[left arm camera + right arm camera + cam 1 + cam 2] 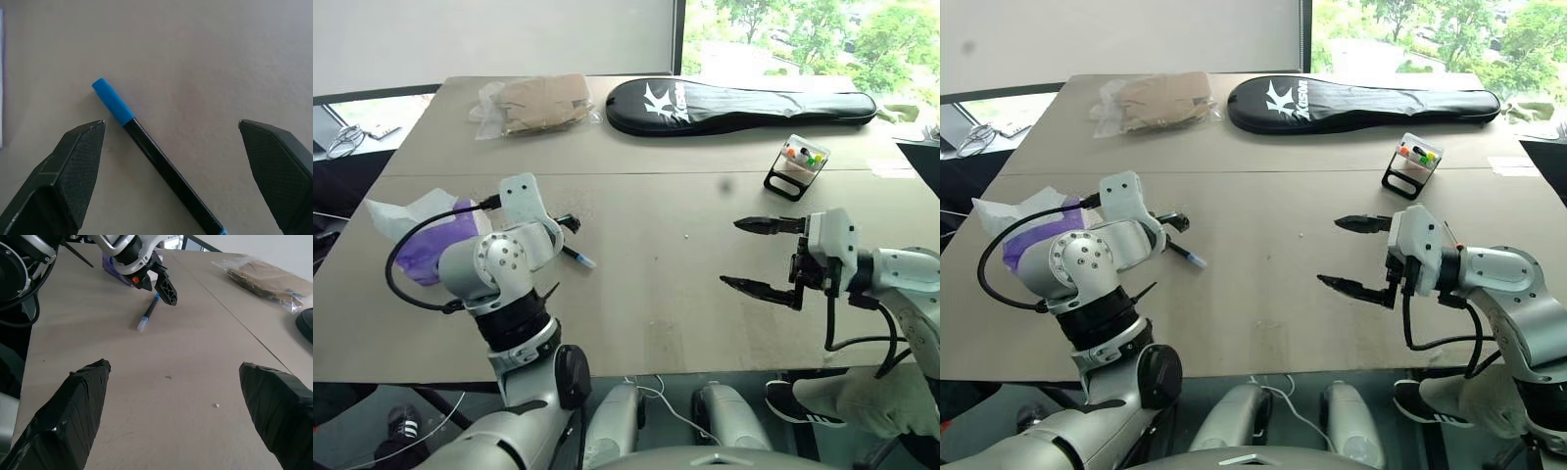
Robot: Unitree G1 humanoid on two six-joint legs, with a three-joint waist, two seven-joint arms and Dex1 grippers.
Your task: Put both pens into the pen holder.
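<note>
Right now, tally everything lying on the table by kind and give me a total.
Pen: 1
Pen holder: 1
Racket bag: 1
Clear bag with brown contents: 1
White-and-purple bag: 1
Total: 5

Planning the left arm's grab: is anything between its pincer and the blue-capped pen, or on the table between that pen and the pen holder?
Nothing visible. The open left pincer hangs straddling the blue-capped pen with only bare table around it. The stretch toward the pen holder is bare; the open right pincer hovers near that line.
</note>
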